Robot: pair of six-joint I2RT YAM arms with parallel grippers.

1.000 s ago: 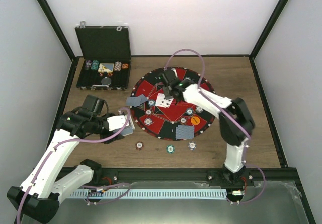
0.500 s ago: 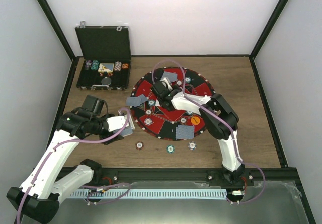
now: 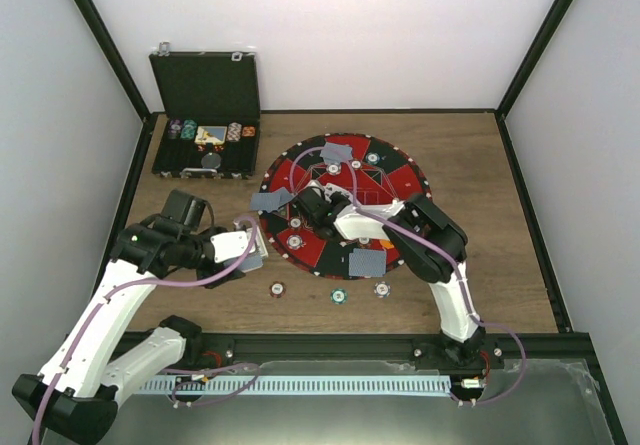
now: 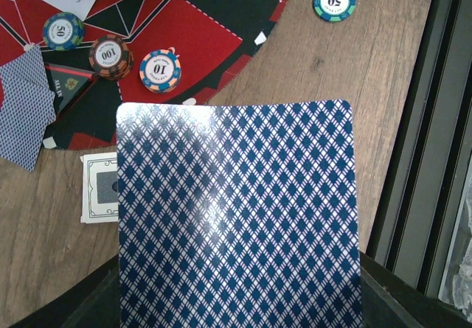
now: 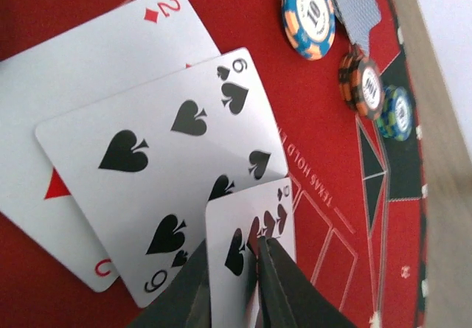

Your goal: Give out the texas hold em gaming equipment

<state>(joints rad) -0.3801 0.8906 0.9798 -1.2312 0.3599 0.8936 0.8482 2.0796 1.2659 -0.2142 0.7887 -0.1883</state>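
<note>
Card (image 4: 236,217) blue-white diamond lattice; mat (image 4: 199,48) red-black.

The round red-and-black felt mat (image 3: 395,177) lies on the brown wooden worktop (image 3: 480,165), the black hinged case (image 3: 205,85) behind-left of it, three striped poker chips (image 3: 339,295) before it. White face-up playing cards (image 5: 169,158) overlap, seemingly near its centre.

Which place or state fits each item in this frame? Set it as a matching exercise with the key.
1. green 50 chip
2. six of spades
3. blue-backed card
4. near spade card

A. loose between the right fingers
B. on the bare wooden table
C. held by the left fingers
D. face up, overlapping the two of diamonds

Pairs: 1-B, 2-D, 3-C, 4-A
</note>
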